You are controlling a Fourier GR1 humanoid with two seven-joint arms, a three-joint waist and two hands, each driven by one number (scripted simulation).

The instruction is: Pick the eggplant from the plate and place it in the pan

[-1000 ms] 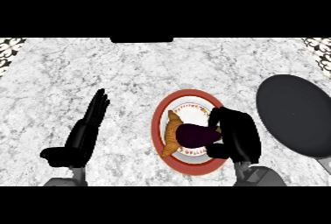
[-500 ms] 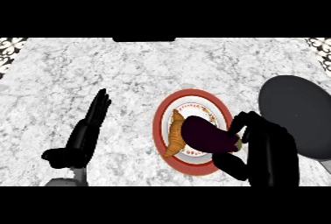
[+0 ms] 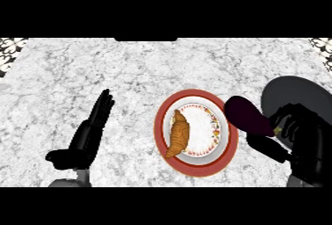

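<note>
My right hand (image 3: 302,140) is curled round the stem end of a dark purple eggplant (image 3: 247,115). The eggplant hangs over the right rim of the red-rimmed plate (image 3: 164,114), pointing up and left. The dark round pan (image 3: 295,91) lies just to the right, partly hidden behind my right hand. My left hand (image 3: 88,134) rests open at the left, fingers straight and pointing up, well away from the plate.
A golden croissant (image 3: 178,139) lies on the plate's left half. The white marble counter (image 3: 142,70) stretches all round. A dark object (image 3: 145,39) sits at the top edge, and patterned corners show at top left and top right.
My right hand has carried the eggplant to the right, off the middle of the plate toward the pan. The croissant now shows fully. The left hand has not moved.
</note>
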